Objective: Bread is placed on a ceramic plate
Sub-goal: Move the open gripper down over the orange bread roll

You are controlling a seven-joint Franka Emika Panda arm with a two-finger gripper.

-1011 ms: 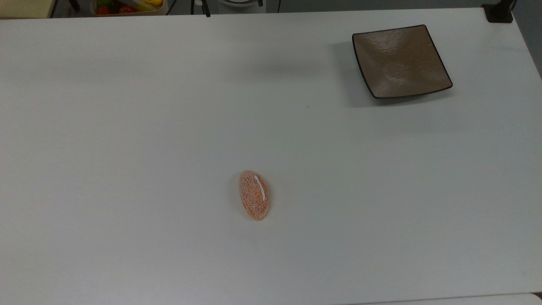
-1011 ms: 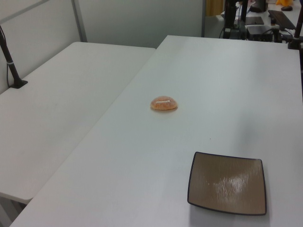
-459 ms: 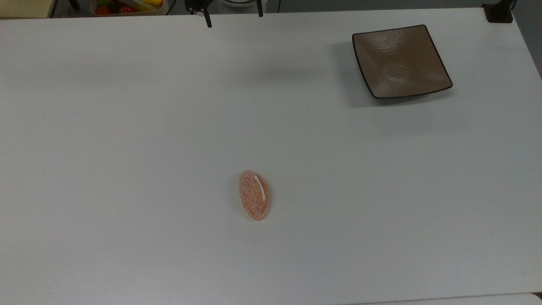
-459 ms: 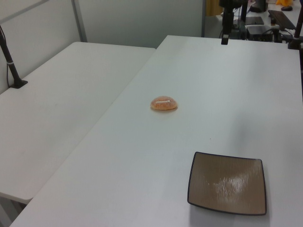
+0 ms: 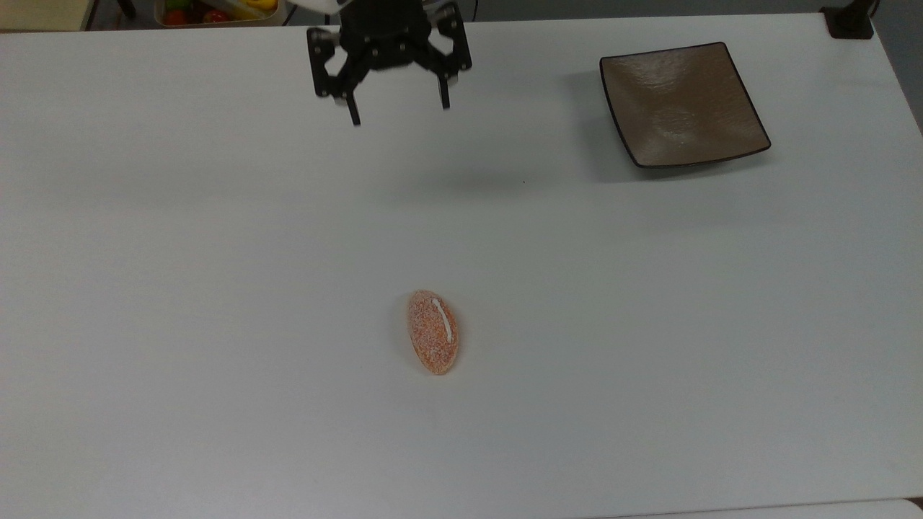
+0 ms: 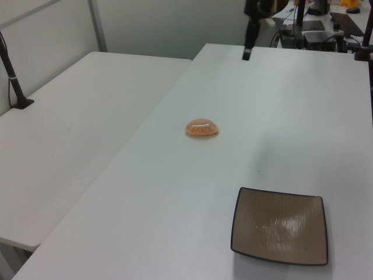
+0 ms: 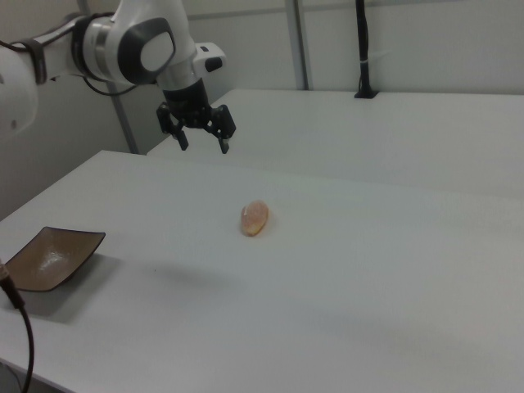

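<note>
1. Two fingers of the gripper [image 5: 399, 115] were spread wide apart with nothing between them, hanging above the white table [image 5: 216, 252] near its far edge in the top view.
2. The bread [image 5: 433, 331] lay on the table, well apart from the gripper.
3. The ceramic plate [image 5: 681, 103] sat bare toward the top view's right, well apart from the bread.

Setting: robotics laboratory or research office. Evidence: plain white counter [image 5: 216, 252] abutting a second white table [image 6: 76, 128]; grey partition panels [image 6: 169, 26] behind; white robot arm [image 7: 123, 45] mounted at the counter edge; black camera poles [image 7: 363, 49] clamped to table edges; cabled equipment [image 6: 317, 35] in the background.
</note>
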